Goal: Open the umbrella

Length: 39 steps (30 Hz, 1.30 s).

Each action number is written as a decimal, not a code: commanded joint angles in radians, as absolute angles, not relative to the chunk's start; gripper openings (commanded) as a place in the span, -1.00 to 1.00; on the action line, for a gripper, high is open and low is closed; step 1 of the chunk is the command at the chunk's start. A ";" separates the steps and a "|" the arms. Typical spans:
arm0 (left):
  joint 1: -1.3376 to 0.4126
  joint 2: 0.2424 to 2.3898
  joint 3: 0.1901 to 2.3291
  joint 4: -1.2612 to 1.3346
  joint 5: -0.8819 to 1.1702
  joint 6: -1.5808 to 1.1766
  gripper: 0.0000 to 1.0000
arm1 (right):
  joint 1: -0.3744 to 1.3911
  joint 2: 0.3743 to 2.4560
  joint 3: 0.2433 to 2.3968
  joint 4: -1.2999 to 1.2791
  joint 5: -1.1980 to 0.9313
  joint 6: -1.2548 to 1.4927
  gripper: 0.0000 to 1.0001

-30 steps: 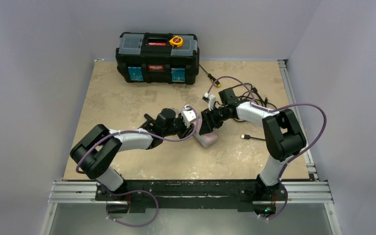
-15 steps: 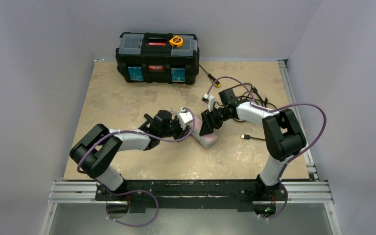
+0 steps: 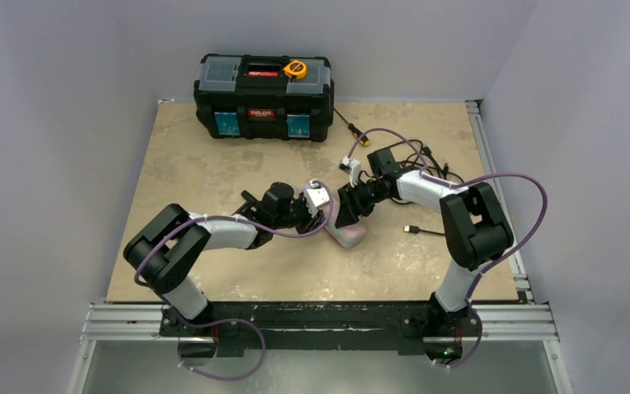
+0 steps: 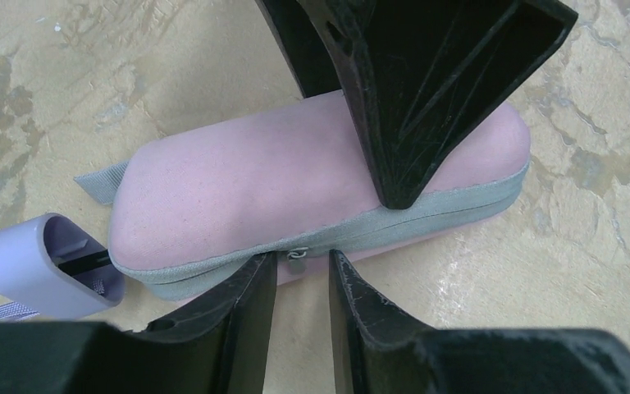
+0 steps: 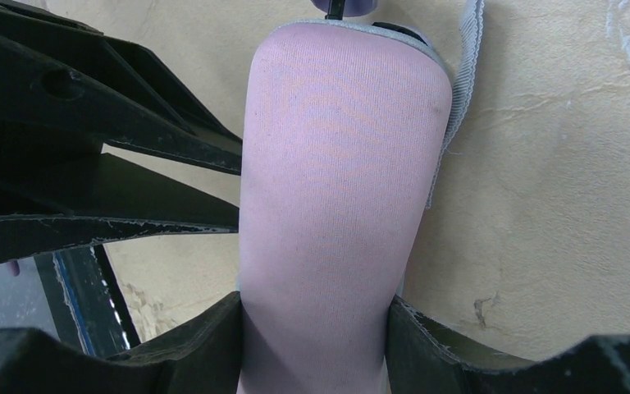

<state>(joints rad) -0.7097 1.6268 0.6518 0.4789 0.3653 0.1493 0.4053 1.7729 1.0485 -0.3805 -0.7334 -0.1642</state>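
Umbrella lies mid-table, folded and zipped inside its pink case. Only the lavender handle and a bit of black shaft poke out one end. Grey zipper runs along the case's side, pull tab facing the left arm. Left gripper sits low at that side, fingers narrowly apart with the tab in the gap, no pinch visible. Right gripper is clamped across the case towards the end away from the handle, pinning it to the table. Step in hand looks like unzipping, so the task is early. To do it well, the left should close fully on the tab, not the fabric, and pull along the zipper line, not upward. The right should hold firm so the case doesn't slide or twist.
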 commanded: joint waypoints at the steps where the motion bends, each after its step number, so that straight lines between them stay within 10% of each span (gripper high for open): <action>1: -0.733 1.670 0.715 0.553 0.403 0.142 -0.49 | 0.416 1.783 1.027 -0.415 -0.721 -0.171 -1.00; 6: -0.735 1.675 0.708 0.538 0.392 0.140 -1.00 | 0.414 1.774 1.020 -0.381 -0.714 -0.124 -1.00; 32: -0.839 1.551 0.563 0.493 0.345 0.019 -1.00 | 0.415 1.665 0.973 0.016 -0.385 0.651 -1.00; 39: -0.724 1.485 0.532 0.383 0.395 0.051 -1.00 | 0.397 1.440 0.913 -0.114 -0.459 0.429 0.59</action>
